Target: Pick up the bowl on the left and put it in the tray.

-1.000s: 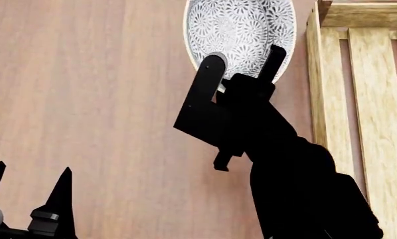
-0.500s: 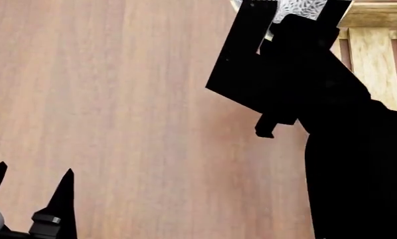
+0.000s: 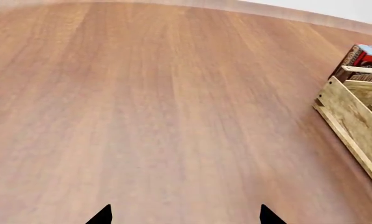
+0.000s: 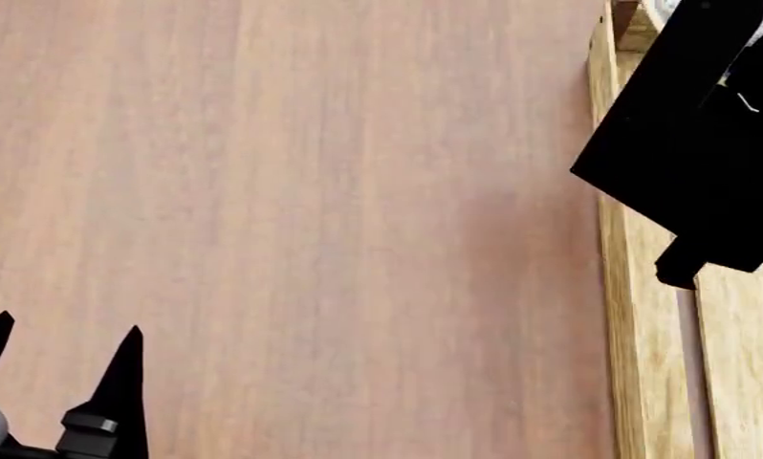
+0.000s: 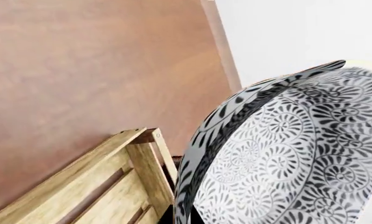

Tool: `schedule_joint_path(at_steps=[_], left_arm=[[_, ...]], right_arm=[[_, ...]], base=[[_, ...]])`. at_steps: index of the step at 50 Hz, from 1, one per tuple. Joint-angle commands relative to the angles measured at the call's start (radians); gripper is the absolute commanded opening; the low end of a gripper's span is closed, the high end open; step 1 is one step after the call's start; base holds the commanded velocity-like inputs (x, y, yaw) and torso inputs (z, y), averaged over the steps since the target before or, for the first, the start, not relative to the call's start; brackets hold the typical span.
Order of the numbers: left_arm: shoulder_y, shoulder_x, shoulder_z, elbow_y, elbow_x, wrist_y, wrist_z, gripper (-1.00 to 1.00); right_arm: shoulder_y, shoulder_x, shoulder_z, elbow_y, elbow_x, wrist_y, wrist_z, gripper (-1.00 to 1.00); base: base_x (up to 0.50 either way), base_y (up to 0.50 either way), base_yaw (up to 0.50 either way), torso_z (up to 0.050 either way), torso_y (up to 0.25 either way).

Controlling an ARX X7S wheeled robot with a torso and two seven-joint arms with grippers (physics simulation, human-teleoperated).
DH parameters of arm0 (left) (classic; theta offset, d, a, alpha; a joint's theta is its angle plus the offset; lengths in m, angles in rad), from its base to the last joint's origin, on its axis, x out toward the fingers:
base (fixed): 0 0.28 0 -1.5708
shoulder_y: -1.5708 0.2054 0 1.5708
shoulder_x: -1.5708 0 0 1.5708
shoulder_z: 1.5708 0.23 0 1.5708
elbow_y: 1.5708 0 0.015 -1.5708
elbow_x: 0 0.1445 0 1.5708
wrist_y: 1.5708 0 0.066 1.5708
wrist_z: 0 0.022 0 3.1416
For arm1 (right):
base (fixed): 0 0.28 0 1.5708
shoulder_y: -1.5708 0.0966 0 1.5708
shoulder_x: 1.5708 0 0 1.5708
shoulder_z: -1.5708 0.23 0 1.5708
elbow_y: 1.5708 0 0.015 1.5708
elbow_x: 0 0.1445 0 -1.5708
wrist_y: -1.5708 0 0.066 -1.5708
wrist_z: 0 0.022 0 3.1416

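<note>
While the right claw (image 4: 739, 57) grips the bowl (image 5: 285, 154) over the tray (image 4: 630, 335) at frame right, left claw (image 4: 56, 335) sits released lower left

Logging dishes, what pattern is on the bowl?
The round ceramic bowl has dense grey-blue floral motifs on white, clearest in the right wrist view.

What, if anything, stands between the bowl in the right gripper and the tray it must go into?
Nothing visible does. The right gripper holds the bowl up in the air, above the tray near its end rail. The slats showing below look bare. A red box sits beyond the tray's far end, outside it.
</note>
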Motion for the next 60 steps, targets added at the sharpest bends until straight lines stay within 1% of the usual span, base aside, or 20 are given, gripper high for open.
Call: schedule_joint_path(at_steps=[1, 7, 15, 20, 21, 23, 25, 26, 32, 36, 39, 41, 50, 60], left_arm=[[0.001, -0.005, 0.012, 0.004, 0.0, 0.002, -0.008, 1.0], [0.002, -0.008, 0.019, 0.003, 0.0, 0.004, -0.01, 1.0], [0.003, -0.011, 0.022, -0.005, -0.001, 0.013, -0.01, 1.0], [0.003, -0.013, 0.022, -0.01, -0.002, 0.017, -0.011, 1.0], [0.003, -0.013, 0.022, -0.011, -0.003, 0.017, -0.012, 1.0], [0.003, -0.014, 0.023, -0.011, -0.003, 0.018, -0.012, 1.0], [0.003, -0.015, 0.024, -0.011, -0.003, 0.019, -0.013, 1.0], [0.003, -0.015, 0.025, -0.012, -0.003, 0.02, -0.014, 1.0], [0.005, -0.017, 0.032, -0.009, -0.002, 0.021, -0.018, 1.0], [0.003, -0.018, 0.033, -0.01, -0.005, 0.02, -0.021, 1.0], [0.003, -0.019, 0.034, -0.011, -0.005, 0.022, -0.022, 1.0], [0.004, -0.019, 0.036, -0.013, -0.004, 0.025, -0.023, 1.0], [0.003, -0.024, 0.034, -0.018, -0.01, 0.026, -0.026, 1.0], [0.003, -0.028, 0.035, -0.019, -0.015, 0.029, -0.031, 1.0]], right_arm=[[-0.144, 0.113, 0.071, -0.088, -0.004, 0.054, 0.044, -1.0], [-0.276, 0.137, 0.109, -0.101, 0.033, 0.054, 0.1, -1.0], [-0.382, 0.148, 0.091, -0.057, 0.048, 0.012, 0.144, -1.0], [-0.387, 0.149, 0.069, -0.03, 0.037, -0.001, 0.144, -1.0], [-0.358, 0.158, 0.062, -0.026, 0.034, 0.008, 0.113, -1.0], [-0.362, 0.163, 0.061, -0.026, 0.033, 0.01, 0.112, -1.0], [-0.409, 0.173, 0.074, -0.025, 0.043, 0.0, 0.145, -1.0], [-0.394, 0.179, 0.075, -0.032, 0.045, 0.01, 0.127, -1.0], [-0.446, 0.186, 0.069, -0.014, 0.048, -0.007, 0.156, -1.0], [-0.445, 0.189, 0.058, 0.002, 0.045, -0.011, 0.147, -1.0], [-0.472, 0.18, 0.058, 0.019, 0.047, -0.022, 0.174, -1.0], [-0.449, 0.179, 0.05, 0.019, 0.043, -0.015, 0.152, -1.0], [-0.447, 0.142, 0.001, 0.093, 0.019, -0.052, 0.158, -1.0], [-0.447, 0.131, -0.029, 0.134, 0.0, -0.068, 0.158, -1.0]], base=[[0.0, 0.0, 0.0, 0.0, 0.0], [0.0, 0.0, 0.0, 0.0, 0.0], [0.0, 0.0, 0.0, 0.0, 0.0], [0.0, 0.0, 0.0, 0.0, 0.0], [0.0, 0.0, 0.0, 0.0, 0.0], [0.0, 0.0, 0.0, 0.0, 0.0], [0.0, 0.0, 0.0, 0.0, 0.0], [0.0, 0.0, 0.0, 0.0, 0.0], [0.0, 0.0, 0.0, 0.0, 0.003], [0.0, 0.0, 0.0, 0.0, 0.0], [0.0, 0.0, 0.0, 0.0, 0.0], [0.0, 0.0, 0.0, 0.0, 0.0], [0.0, 0.0, 0.0, 0.0, 0.0], [0.0, 0.0, 0.0, -0.002, -0.002]])
